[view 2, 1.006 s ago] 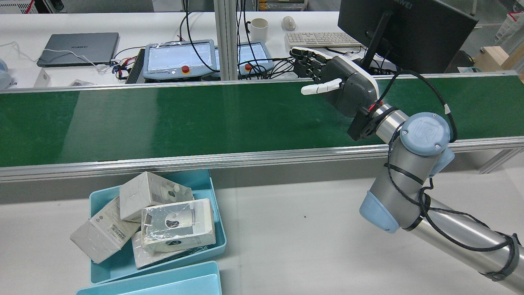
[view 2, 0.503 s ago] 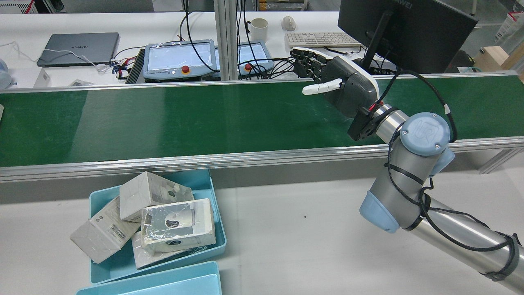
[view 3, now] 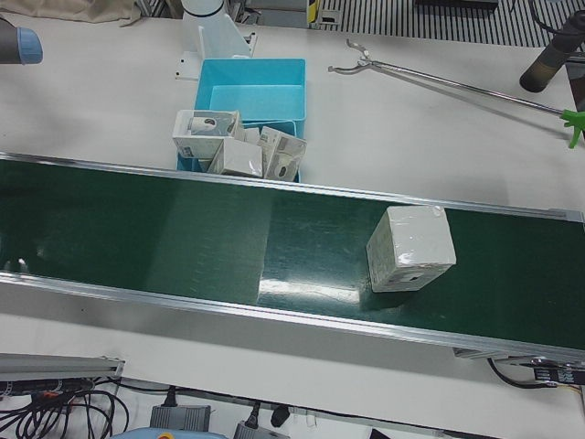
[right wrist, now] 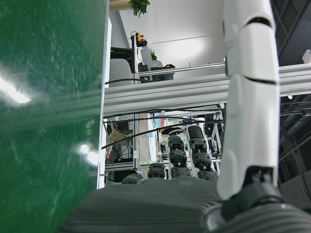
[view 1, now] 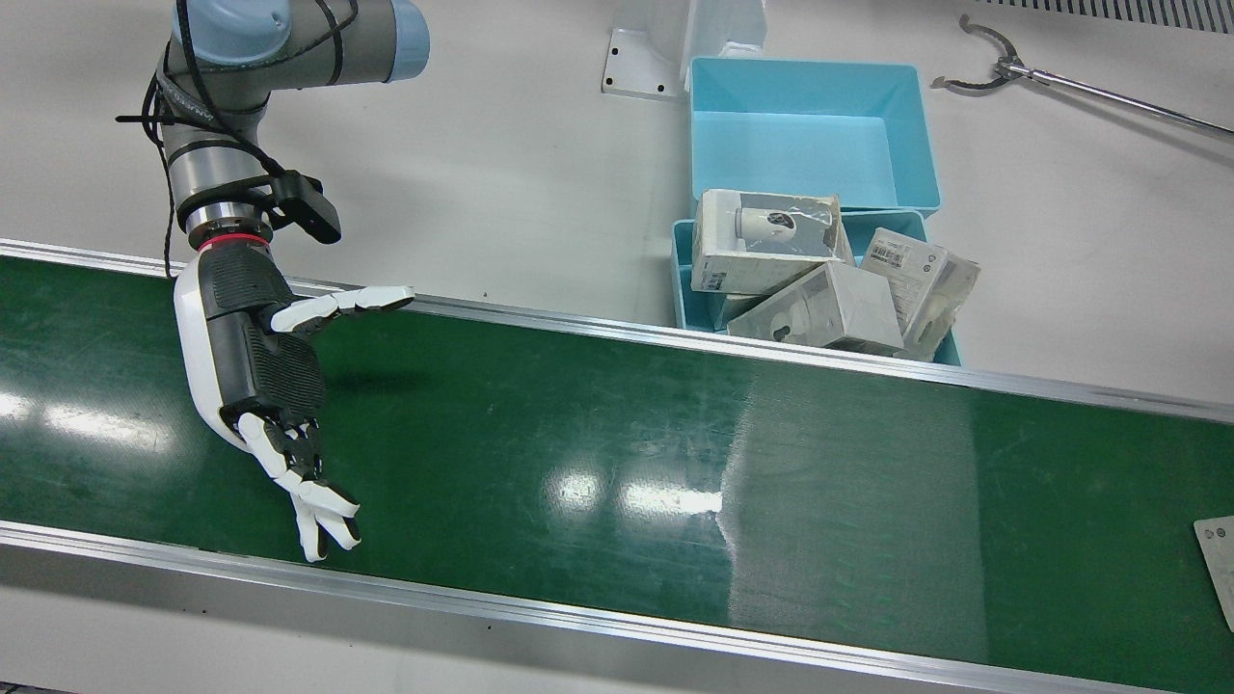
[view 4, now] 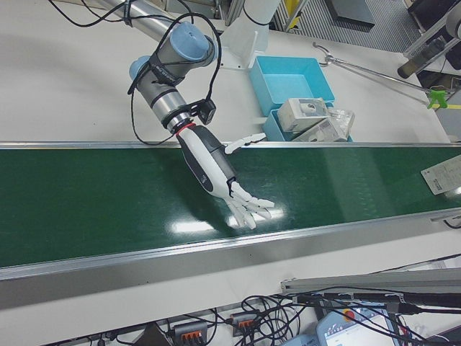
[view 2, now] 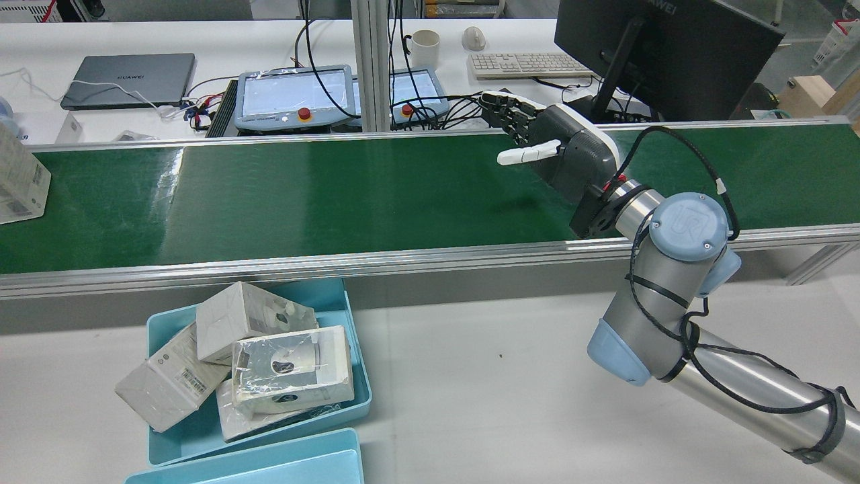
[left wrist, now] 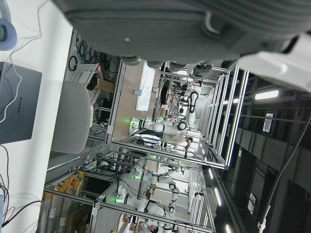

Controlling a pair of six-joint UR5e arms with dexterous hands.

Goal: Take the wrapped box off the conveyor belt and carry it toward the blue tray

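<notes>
The wrapped box [view 3: 410,249], white under clear film, rides the green conveyor belt [view 2: 336,195]. It shows whole in the left-front view, and at the rear view's left edge [view 2: 20,178] and the front view's right edge [view 1: 1217,564]. My right hand [view 2: 564,151] hovers open over the belt far from it, fingers spread and reaching to the belt's far rail, thumb out; the front view [view 1: 255,366] shows nothing in it. The blue tray [view 2: 161,336] sits below the belt's near rail with several wrapped boxes [view 2: 292,370] piled in it. Of my left hand [left wrist: 184,29] only the grey palm shows, in its own view.
A second, empty blue tray [view 1: 810,125] sits next to the full one. A long reach tool [view 1: 1060,82] lies on the white table. Teach pendants [view 2: 289,97], a laptop, keyboard and monitor stand beyond the belt's far rail.
The wrapped box has come into the rear view at the belt's left end. My right hand has dropped slightly and tilted toward the belt, still open.
</notes>
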